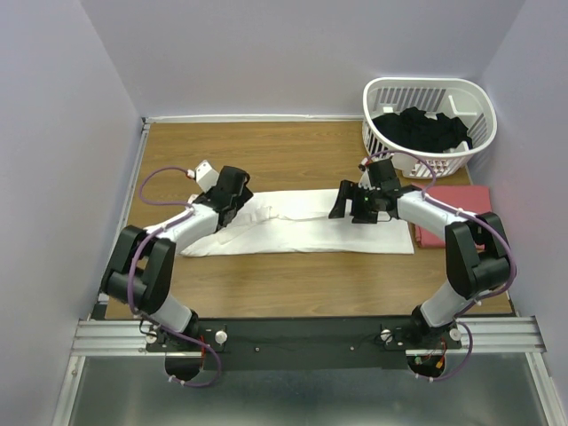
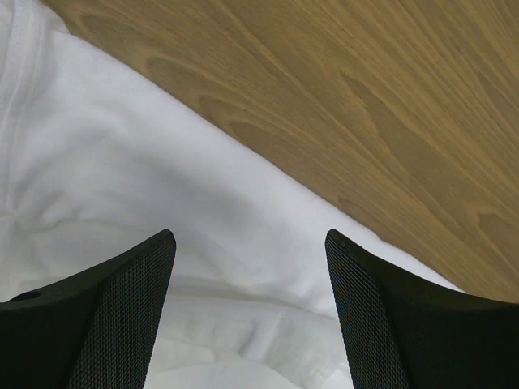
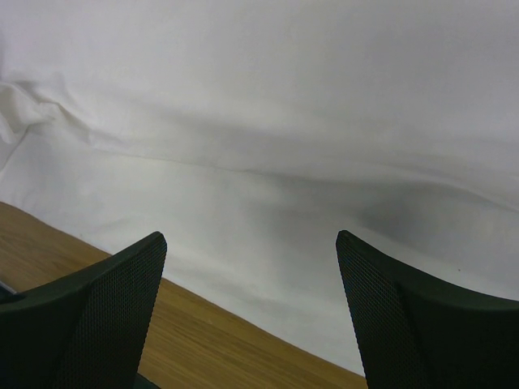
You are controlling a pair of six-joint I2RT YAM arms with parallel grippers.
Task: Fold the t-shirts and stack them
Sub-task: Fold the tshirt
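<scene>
White cotton is all that lies between either pair of jaws. The left gripper [image 2: 251, 320] is spread wide and empty, its mesh-faced fingers [image 2: 122, 324] well apart over the white t-shirt [image 2: 122, 170]. Whether the tips touch the cloth cannot be told. The shirt's edge crosses that view on a slant, with the bare wooden table [image 2: 365, 97] beyond it toward 1 o'clock. The right gripper [image 3: 251, 320] is likewise released and holds nothing. It hangs over smooth white cloth, and the shirt's edge and a wedge of wood show at 7 o'clock.

In the top view the white t-shirt lies as a long, narrow band across the middle of the table, its long axis running from 9 to 3 o'clock. The left gripper is over the band's 9 o'clock end. The right gripper is past the middle toward 3 o'clock, so each arm is nearer its own half. The coming fold probably turns on that axis, with one end carried along the band over the other.

The salmon-red t-shirt [image 1: 469, 197] lies flat at 3 o'clock from the white one, just beside its end and partly under the right arm, which is the nearer arm. A white slatted basket [image 1: 426, 82] at the table's 1 o'clock corner holds dark clothes [image 1: 422, 129]. No brand, label or writing can be read anywhere.
</scene>
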